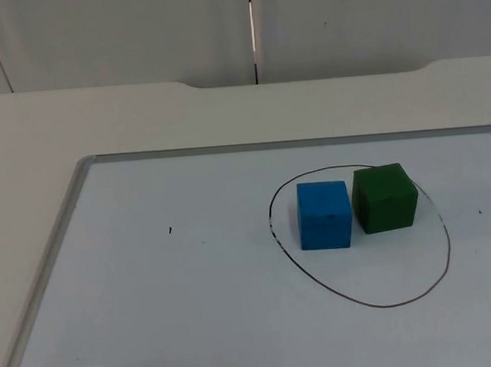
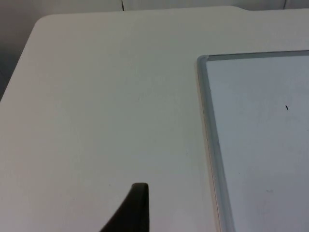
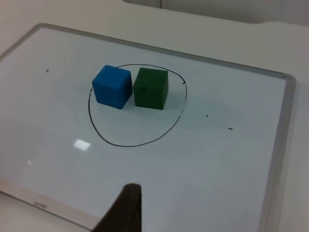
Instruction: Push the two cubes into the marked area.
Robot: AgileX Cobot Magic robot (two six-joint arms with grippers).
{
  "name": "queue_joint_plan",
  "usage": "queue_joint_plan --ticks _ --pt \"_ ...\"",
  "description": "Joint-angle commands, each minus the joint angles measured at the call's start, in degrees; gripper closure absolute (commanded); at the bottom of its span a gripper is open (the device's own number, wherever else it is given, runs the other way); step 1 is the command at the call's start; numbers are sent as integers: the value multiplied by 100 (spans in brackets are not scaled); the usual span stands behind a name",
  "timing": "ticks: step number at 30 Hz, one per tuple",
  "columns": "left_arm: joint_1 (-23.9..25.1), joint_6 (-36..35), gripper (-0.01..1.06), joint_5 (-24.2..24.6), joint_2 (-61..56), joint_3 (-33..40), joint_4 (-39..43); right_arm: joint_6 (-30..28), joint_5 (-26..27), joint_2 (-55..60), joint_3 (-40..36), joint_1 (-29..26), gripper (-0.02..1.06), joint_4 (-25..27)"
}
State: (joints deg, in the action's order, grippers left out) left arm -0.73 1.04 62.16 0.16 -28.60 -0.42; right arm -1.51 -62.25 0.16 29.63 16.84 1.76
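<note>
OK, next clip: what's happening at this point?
Nothing is being handled right now. The blue cube and the green cube sit side by side inside the drawn ring on the whiteboard, so the push looks done. The left gripper hangs over the bare table beside the board's corner, and the right gripper hangs back over the board's edge, well away from the cubes.

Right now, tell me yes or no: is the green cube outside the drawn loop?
No, the green cube sits inside the drawn loop, right beside the blue cube.
</note>
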Motion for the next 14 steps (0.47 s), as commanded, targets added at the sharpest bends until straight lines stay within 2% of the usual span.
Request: queue_joint_plan --ticks 1,5,9,14 --pt "28 11 0 -54 -16 33 -37 -21 46 -16 -20 -57 -1 -3" --pt "28 11 0 -54 -16 33 -37 -21 46 -16 -20 -396 -1 -3" --pt "28 11 0 -54 -16 33 -37 -21 46 -16 -20 -1044 -1 -3" --pt "28 11 0 -54 -16 33 -37 -21 46 -16 -20 -1432 -1 -3"
